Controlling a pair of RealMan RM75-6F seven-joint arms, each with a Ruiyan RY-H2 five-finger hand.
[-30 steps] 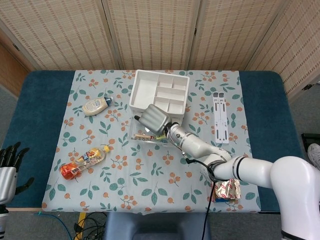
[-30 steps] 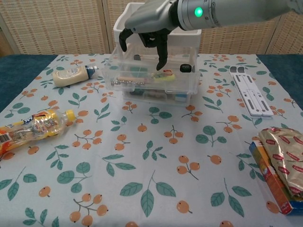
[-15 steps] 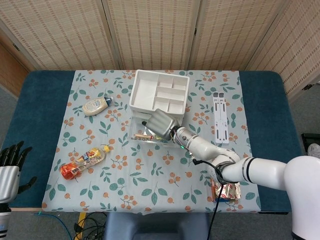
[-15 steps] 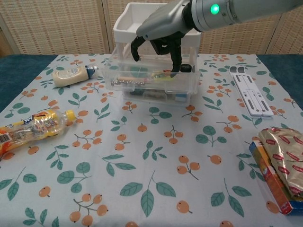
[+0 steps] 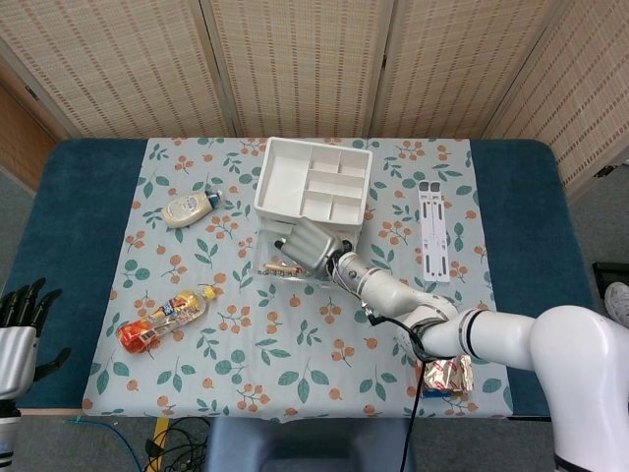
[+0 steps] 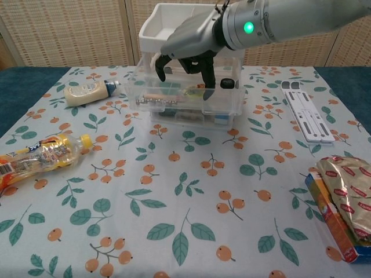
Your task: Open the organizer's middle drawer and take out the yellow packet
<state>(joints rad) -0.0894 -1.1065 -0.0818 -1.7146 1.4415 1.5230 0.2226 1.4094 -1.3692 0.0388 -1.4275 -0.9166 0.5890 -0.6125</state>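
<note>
Organizer's middle drawer is pulled open, right hand dipping in, fingers spread, nothing gripped; left hand idle, fingers apart.

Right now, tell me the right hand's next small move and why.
Probably lower the right hand so its fingers close on the yellow packet: they hang curled, holding nothing, over the open middle drawer, where the packet lies.

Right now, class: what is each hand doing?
Left hand: open, holding nothing.
Right hand: reaching into the middle drawer; holding nothing.
</note>
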